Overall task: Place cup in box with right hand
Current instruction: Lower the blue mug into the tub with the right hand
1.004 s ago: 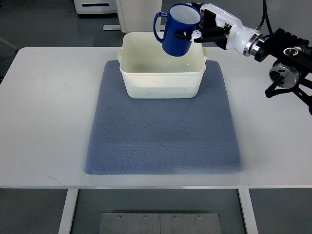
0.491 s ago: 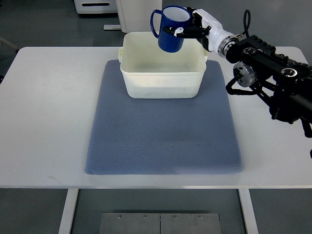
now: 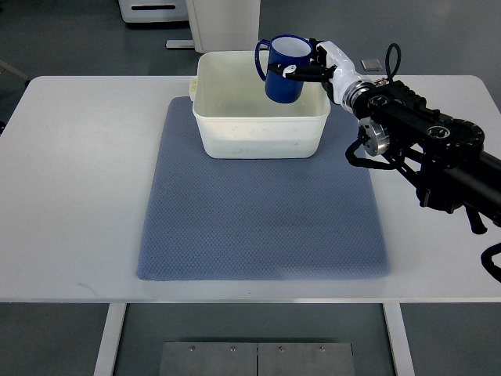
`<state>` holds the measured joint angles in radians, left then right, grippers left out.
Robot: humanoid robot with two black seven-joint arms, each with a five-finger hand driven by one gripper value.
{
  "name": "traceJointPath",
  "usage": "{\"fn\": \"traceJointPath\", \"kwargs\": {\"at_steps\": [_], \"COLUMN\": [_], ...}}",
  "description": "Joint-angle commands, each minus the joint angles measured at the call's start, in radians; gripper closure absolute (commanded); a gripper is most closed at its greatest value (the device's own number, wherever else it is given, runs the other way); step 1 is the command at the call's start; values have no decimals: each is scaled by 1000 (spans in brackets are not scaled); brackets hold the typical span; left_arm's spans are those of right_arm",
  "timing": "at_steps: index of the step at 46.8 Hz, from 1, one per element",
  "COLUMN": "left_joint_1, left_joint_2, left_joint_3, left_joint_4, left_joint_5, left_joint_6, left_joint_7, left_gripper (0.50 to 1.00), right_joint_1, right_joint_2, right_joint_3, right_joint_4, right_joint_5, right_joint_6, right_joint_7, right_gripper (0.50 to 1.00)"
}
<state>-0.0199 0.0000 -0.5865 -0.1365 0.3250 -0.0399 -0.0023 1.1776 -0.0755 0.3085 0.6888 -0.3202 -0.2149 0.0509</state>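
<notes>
Right hand (image 3: 317,66) comes in from the right edge on a black jointed arm (image 3: 427,149), black fingers (image 3: 301,70) clamped on the blue cup (image 3: 283,69). Cup sits upright with a slight tilt, white inside showing, handle pointing left — it's over the far right part of the cream box (image 3: 261,110), lower body seems below the rim line, but can't tell if it touches the box floor. Box is open-topped, otherwise empty, sitting on the far edge of a grey-blue mat (image 3: 262,207) — mat lies flat on the white table (image 3: 70,180). Arm crosses above the table's right side, just beside the box's right wall. Left arm isn't visible.
</notes>
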Motion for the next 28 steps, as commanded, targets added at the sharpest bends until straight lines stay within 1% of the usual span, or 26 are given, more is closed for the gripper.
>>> {"fn": "traceJointPath", "kwargs": {"at_steps": [1,28], "left_joint_1": [0,0], "left_joint_2": [0,0], "left_joint_3": [0,0], "left_joint_4": [0,0], "left_joint_5": [0,0], "left_joint_6": [0,0], "left_joint_7": [-1,1], "left_gripper": [500,500], "right_joint_1": [-3,10], "right_joint_2": [0,0], "right_joint_3": [-23,-38], "right_joint_4": [0,12], "right_joint_5": [0,-2], "right_joint_6": [0,2], "right_joint_7": [0,10], "right_gripper": [1000,1000]}}
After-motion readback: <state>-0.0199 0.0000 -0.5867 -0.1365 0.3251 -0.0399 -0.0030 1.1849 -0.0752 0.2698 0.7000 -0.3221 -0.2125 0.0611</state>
